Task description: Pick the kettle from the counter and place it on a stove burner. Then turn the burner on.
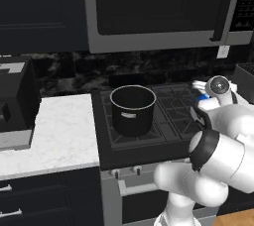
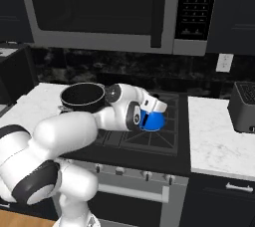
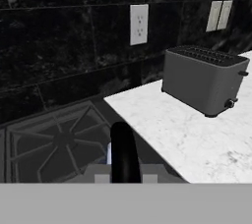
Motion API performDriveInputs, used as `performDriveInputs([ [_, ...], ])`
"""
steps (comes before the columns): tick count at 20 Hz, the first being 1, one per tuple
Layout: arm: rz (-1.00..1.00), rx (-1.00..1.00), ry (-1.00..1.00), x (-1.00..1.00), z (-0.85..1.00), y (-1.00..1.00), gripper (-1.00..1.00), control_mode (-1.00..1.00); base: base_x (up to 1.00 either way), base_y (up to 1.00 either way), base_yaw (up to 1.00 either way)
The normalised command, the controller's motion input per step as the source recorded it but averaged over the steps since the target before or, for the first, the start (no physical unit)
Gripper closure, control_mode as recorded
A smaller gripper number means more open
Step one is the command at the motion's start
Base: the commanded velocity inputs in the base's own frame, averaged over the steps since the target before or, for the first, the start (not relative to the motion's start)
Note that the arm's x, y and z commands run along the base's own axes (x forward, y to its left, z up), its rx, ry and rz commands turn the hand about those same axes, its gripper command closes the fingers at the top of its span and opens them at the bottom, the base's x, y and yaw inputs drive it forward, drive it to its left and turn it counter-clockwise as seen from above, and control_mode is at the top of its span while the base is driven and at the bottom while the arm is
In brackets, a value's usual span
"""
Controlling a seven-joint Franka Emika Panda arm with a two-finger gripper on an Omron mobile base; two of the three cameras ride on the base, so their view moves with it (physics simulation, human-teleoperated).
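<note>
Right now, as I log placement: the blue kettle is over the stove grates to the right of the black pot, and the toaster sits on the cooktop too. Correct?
Not quite. The toaster sits on the white counter beside the cooktop, as the hand view shows. The kettle is over the grates, right of the pot.

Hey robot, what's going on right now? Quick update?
Gripper at kettle's handle, over the cooktop's right side. Grip state unclear. Pot on the left burner, apart. Toaster off on the counter.
</note>
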Motion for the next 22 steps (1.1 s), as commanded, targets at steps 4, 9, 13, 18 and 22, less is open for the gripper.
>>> performDriveInputs([
  [4, -0.03, -0.02, 0.00, 0.39, -0.30, 0.00, 1.00, -1.00, 0.00, 0.00, 0.00],
  [9, -0.04, -0.04, 0.03, 0.27, -0.38, 0.00, 1.00, -1.00, 0.00, 0.00, 0.00],
  [13, -0.05, -0.01, 0.05, 0.06, -0.32, 0.00, 1.00, -1.00, 0.00, 0.00, 0.00],
  [18, -0.03, 0.00, 0.01, 0.03, -0.19, 0.09, 1.00, -1.00, 0.00, 0.00, 0.00],
  [22, -0.11, 0.00, 0.00, 0.33, -0.01, 0.24, 1.00, -1.00, 0.00, 0.00, 0.00],
])
